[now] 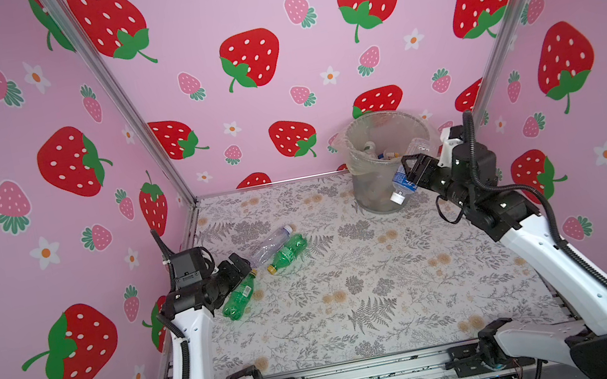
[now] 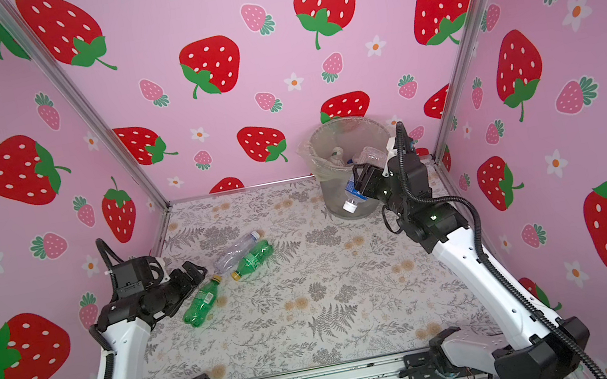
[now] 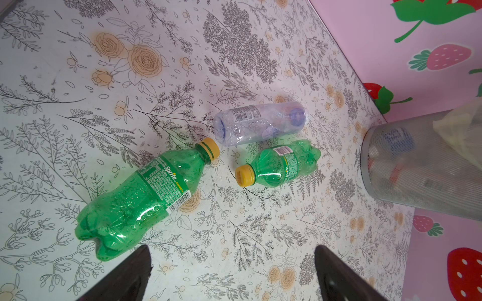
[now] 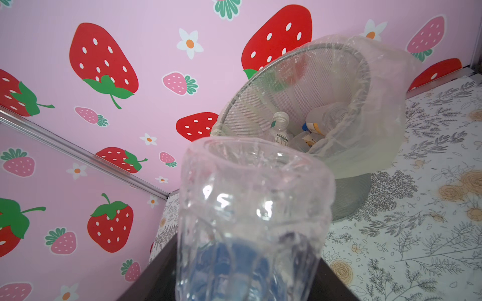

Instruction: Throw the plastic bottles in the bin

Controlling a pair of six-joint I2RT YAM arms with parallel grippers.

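My right gripper [image 1: 414,171] [image 2: 365,178] [image 4: 245,273] is shut on a clear plastic bottle [image 1: 403,180] [image 2: 353,191] [image 4: 255,208] with a blue label. The bottle is held in the air, white cap down, just in front of the bin [image 1: 372,195] [image 2: 335,199] [image 4: 300,86] with its base over the rim. The bin holds several bottles [image 4: 280,127]. My left gripper [image 1: 242,263] [image 2: 198,272] [image 3: 232,250] is open and empty beside a green bottle [image 1: 238,297] [image 2: 203,301] [image 3: 140,198]. Just beyond lie a second green bottle [image 1: 287,253] [image 2: 253,259] [image 3: 284,163] and a clear bottle [image 1: 267,244] [image 2: 234,250] [image 3: 260,122].
Strawberry-patterned walls close in the floral tabletop [image 1: 374,292] on three sides, with metal posts [image 1: 126,103] in the back corners. The bin stands at the back right near the wall. A metal rail [image 1: 368,377] with both arm bases runs along the front edge.
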